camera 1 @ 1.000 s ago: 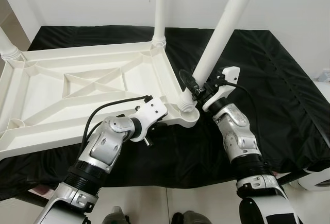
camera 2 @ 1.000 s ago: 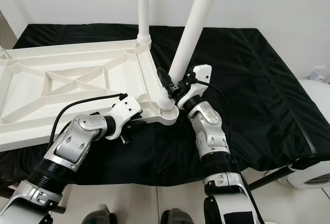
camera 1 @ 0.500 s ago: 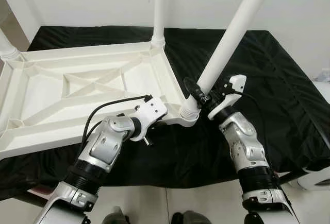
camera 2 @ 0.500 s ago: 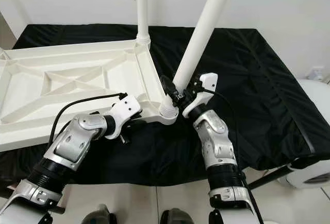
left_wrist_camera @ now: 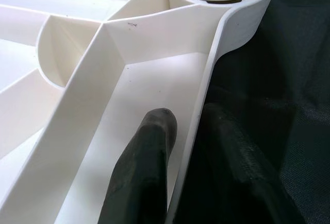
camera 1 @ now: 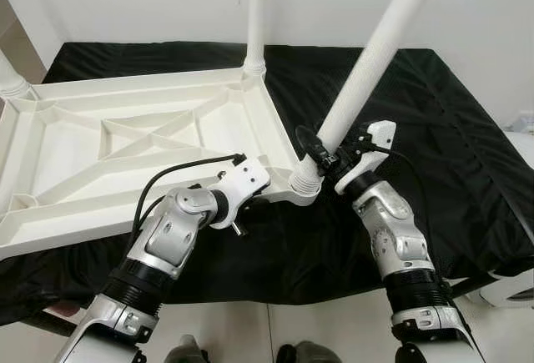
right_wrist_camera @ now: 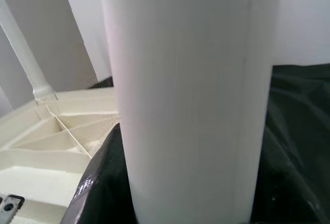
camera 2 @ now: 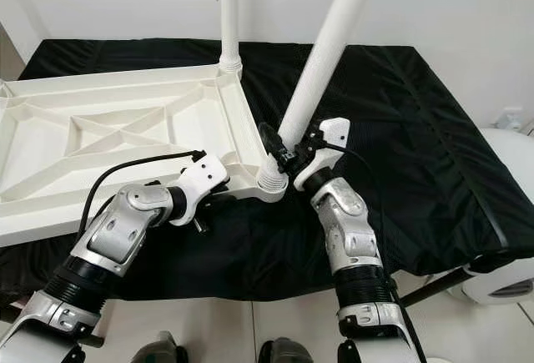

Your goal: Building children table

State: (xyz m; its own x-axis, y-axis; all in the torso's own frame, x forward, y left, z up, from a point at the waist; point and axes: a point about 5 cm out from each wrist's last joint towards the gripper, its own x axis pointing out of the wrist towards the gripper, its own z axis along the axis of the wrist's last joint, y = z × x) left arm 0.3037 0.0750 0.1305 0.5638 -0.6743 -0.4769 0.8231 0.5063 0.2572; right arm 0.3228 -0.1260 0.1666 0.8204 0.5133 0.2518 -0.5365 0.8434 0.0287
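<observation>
A white plastic tabletop lies upside down, ribs up, on a bench draped in black cloth. A tilted white leg sits with its threaded foot in the corner socket at the tabletop's 4 o'clock corner and leans up toward 1 o'clock. The right gripper has its fingers closed around this leg just above the socket; in the right wrist view the leg stands between the dark fingers. The left gripper pinches the tabletop's near edge wall just beside that socket, one finger inside the rim and the other outside against the cloth. Another leg stands upright at the 2 o'clock corner, and a third leg shows at 10 o'clock.
</observation>
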